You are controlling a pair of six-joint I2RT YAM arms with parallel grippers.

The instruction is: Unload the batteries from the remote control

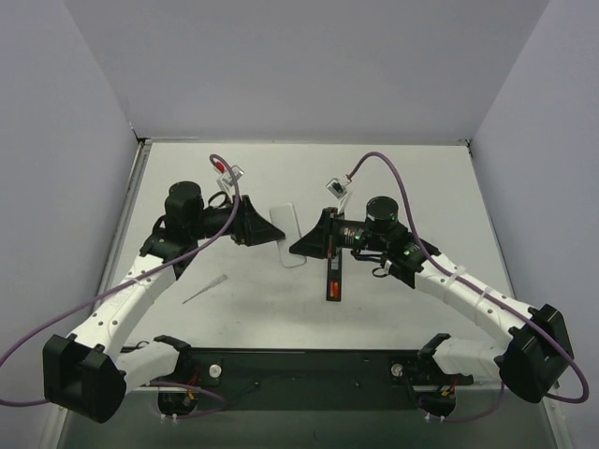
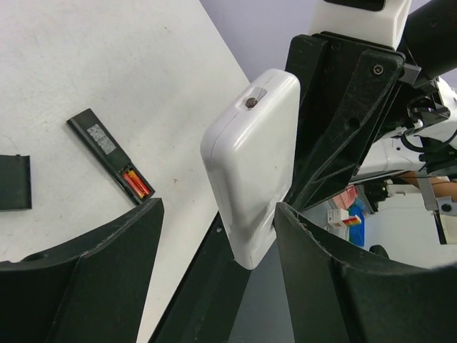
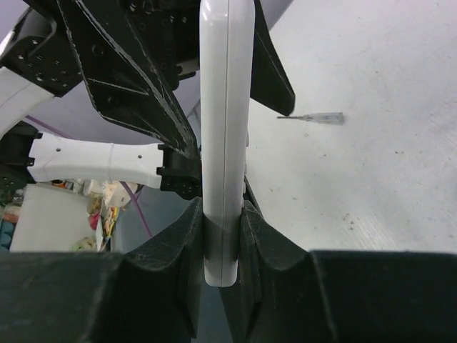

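The black remote (image 1: 334, 276) lies flat on the table (image 1: 412, 187), just beside the right claw (image 1: 301, 245) on the side nearer the arm bases, and in the top view one end is hidden behind that claw. Its back is open, and the batteries (image 2: 136, 183) sit side by side in the narrow slot, red with a bit of gold. They are at the end of the black remote that is farther from the right claw. No claw touches the black remote or the batteries. In the left wrist view the black remote is off to the left of the left claw (image 2: 218, 214), close to the tip of its left finger (image 2: 121, 243) but down on the table. A small black cover piece (image 2: 14, 182) lies flat a bit further left, apart from the black remote. Both claws meet at a white remote (image 1: 286, 236) that is held up off the table. The right claw is clamped tight on one end of it, with both fingers pressed on its flat sides, so the right wrist view shows its thin edge. The left claw is spread apart around the other end; its right finger looks to touch the white remote and its left finger does not. A thin clear stick (image 1: 205, 293) lies on the table well away from the left claw, nearer the left arm's base
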